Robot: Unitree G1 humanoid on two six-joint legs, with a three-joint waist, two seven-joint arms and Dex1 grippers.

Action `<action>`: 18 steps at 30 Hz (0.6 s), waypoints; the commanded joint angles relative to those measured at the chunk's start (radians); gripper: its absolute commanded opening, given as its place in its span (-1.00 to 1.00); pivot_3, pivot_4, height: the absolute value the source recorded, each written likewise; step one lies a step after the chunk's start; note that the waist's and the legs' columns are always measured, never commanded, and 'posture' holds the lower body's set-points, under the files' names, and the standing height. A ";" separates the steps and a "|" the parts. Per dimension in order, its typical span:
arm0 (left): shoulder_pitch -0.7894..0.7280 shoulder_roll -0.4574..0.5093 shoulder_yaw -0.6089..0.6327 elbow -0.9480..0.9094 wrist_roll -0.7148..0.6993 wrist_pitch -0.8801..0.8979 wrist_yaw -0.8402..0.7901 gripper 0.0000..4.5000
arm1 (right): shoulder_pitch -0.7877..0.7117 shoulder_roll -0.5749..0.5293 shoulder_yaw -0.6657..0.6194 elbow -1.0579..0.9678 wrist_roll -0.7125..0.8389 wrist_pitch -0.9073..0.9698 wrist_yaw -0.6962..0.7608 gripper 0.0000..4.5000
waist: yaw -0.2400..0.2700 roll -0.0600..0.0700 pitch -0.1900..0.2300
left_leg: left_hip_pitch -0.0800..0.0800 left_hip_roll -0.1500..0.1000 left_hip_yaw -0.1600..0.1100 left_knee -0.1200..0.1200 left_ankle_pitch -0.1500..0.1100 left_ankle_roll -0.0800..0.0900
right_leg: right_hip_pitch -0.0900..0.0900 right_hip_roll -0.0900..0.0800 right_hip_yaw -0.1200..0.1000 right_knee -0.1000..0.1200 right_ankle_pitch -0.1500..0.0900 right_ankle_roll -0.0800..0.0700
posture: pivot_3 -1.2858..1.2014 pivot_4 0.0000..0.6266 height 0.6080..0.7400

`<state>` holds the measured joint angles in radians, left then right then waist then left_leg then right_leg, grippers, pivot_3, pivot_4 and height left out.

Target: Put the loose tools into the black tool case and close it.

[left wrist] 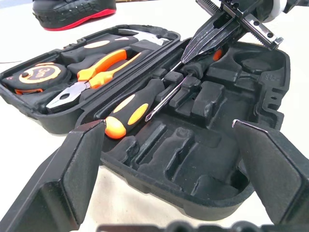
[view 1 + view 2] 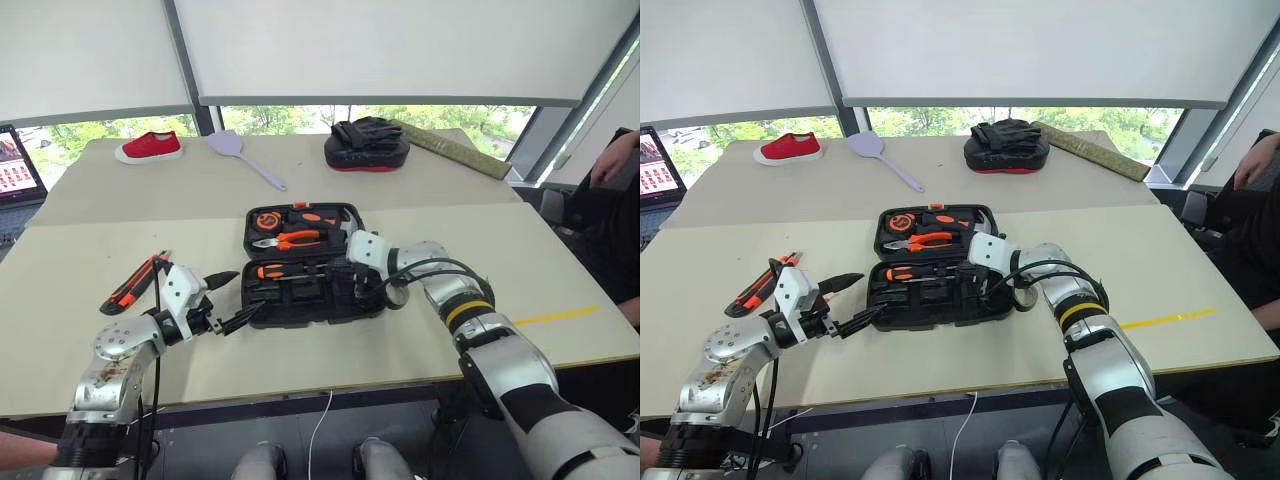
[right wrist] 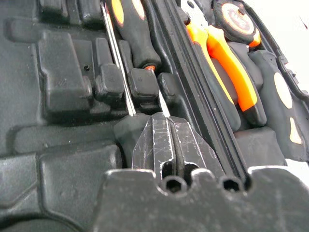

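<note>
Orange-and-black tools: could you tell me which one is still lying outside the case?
The utility knife, alone on the table left of the black tool case; the screwdriver and pliers lie inside it.

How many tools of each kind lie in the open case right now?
Tape measure: 1
Pliers: 1
Hammer: 1
Screwdrivers: 2
Total in the case: 5
</note>
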<state>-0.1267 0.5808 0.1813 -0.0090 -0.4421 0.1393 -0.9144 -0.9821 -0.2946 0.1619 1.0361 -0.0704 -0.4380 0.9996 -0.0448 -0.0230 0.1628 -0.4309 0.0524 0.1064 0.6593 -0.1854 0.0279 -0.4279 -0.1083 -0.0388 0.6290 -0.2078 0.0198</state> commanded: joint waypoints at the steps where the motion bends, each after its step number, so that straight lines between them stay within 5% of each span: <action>1: 0.055 0.050 0.131 -0.029 -0.052 -0.021 -0.010 1.00 | 0.026 -0.050 -0.150 -0.254 0.255 0.113 0.142 -0.74 | 0.000 0.000 0.000 | -0.001 0.000 0.000 0.000 0.000 0.000 | 0.000 0.000 0.000 0.000 0.000 0.000 | 0.03 -0.52 1.00; 3: 0.109 0.074 0.214 0.013 -0.064 -0.044 -0.015 1.00 | 0.114 -0.097 -0.178 -0.432 0.341 0.201 0.201 -0.56 | 0.002 0.000 0.000 | -0.001 0.001 -0.002 -0.001 0.000 0.000 | -0.001 -0.001 0.000 0.000 0.000 0.000 | 0.03 -0.52 1.00; 8: 0.246 0.127 0.396 0.149 -0.118 -0.045 -0.075 1.00 | 0.387 -0.191 -0.202 -0.843 0.462 0.355 0.216 0.26 | 0.012 0.000 0.000 | 0.000 0.000 -0.009 -0.003 -0.004 0.000 | 0.001 -0.004 -0.002 -0.004 -0.002 0.001 | 0.03 -0.52 1.00; 12: 0.334 0.193 0.490 0.252 -0.117 -0.041 -0.123 1.00 | 0.545 -0.225 -0.233 -0.969 0.443 0.287 0.179 0.85 | 0.015 0.000 0.000 | -0.001 0.000 -0.007 -0.003 -0.009 -0.008 | -0.003 -0.005 -0.002 -0.004 -0.003 0.001 | 0.03 -0.52 1.00; 18: 0.354 0.289 0.488 0.361 -0.086 -0.029 -0.195 1.00 | 0.673 -0.254 -0.271 -1.107 0.551 0.394 0.147 0.93 | 0.036 -0.001 0.000 | -0.001 0.001 -0.005 -0.003 -0.009 -0.009 | -0.009 -0.007 -0.002 -0.003 -0.011 0.000 | 0.03 -0.52 1.00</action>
<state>0.2343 0.8332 0.6624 0.3463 -0.5331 0.1118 -1.0754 -0.3128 -0.5373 -0.0686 -0.0098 0.4340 -0.0650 1.1683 -0.0090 -0.0240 0.1629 -0.4320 0.0533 0.1011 0.6567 -0.1948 0.0183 -0.4371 -0.1154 -0.0416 0.6257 -0.2188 0.0194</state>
